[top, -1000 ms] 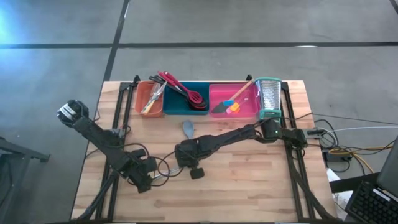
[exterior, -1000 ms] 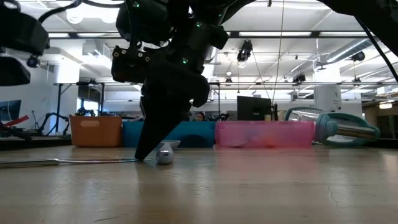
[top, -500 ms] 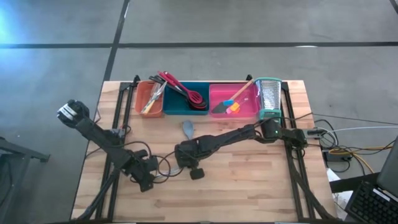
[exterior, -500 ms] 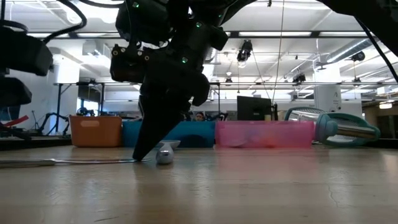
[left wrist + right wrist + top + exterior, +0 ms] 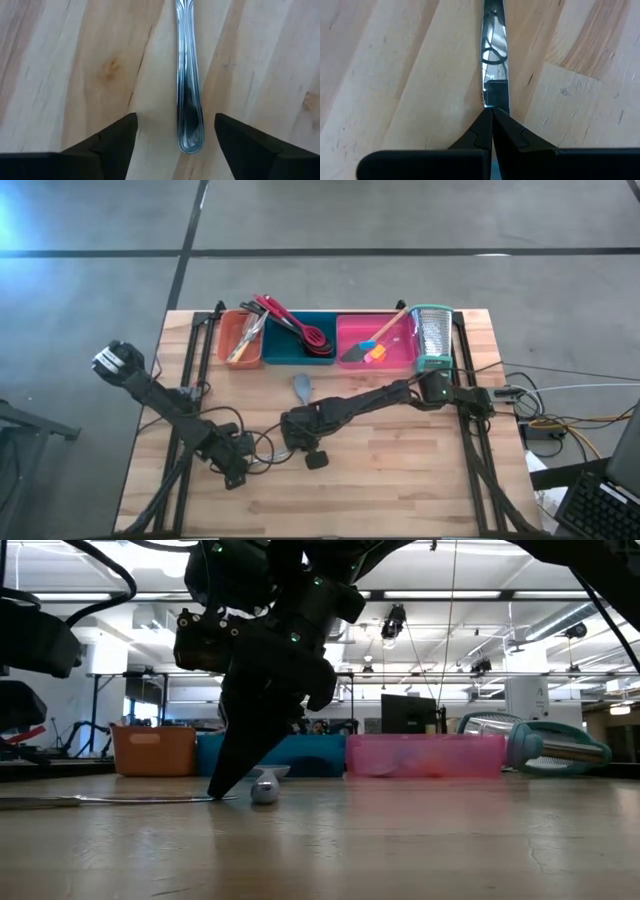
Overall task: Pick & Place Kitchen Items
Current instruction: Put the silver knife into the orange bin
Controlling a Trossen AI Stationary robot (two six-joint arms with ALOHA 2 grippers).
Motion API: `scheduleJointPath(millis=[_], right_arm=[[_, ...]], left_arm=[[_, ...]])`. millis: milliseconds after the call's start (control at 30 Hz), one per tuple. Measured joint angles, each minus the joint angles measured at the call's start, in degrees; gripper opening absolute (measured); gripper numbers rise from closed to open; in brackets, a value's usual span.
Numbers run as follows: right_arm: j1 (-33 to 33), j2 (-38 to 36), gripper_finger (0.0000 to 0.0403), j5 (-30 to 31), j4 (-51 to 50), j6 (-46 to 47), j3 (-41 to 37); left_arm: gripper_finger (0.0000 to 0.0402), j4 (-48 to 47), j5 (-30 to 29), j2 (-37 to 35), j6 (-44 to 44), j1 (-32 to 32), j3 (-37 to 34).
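Observation:
A silver table knife [image 5: 130, 798] lies flat on the wooden table. My right gripper [image 5: 492, 111] is shut, and its fingers point steeply down onto the knife [image 5: 494, 65], near the table's middle [image 5: 297, 442]. My left gripper [image 5: 175, 120] is open at the near left [image 5: 235, 468]. Its fingers stand on either side of the knife's rounded handle end [image 5: 189, 135] without touching it. Other utensils lie in the orange tray [image 5: 240, 338], the teal tray [image 5: 300, 345] and the pink tray [image 5: 385, 345] at the far edge. My right gripper rests its shut fingertips [image 5: 482, 125] on the knife where the shiny blade meets a darker section [image 5: 496, 97]. The fingers come from above, slanting, in line with the knife's length. The knife lies flat on the table [image 5: 215, 795]. Whether any metal sits between the tips I cannot tell.
A small grey-blue tool [image 5: 302, 387] lies on the table beyond my right gripper, seen close beside it in the low view [image 5: 265, 788]. A metal grater with teal trim [image 5: 432, 338] lies on its side at the far right. Cables trail between the arms.
My left gripper has come down toward the table over the knife's handle end. My right gripper's fingertips have shifted a little toward the table's left along with the knife.

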Motion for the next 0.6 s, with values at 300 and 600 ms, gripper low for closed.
scheduleJointPath(millis=[300, 600], right_arm=[[-1.5, 0.0, 0.0008, 0.0, 0.2, 0.0, 0.0], [-2.2, 0.0, 0.0008, 0.1, 0.7, 1.1, 0.0]], left_arm=[[0.0272, -7.2, -2.0, 11.6, -0.9, -0.1, 5.8], [0.027, -10.5, -5.4, 12.9, -2.2, 0.1, 8.6]])
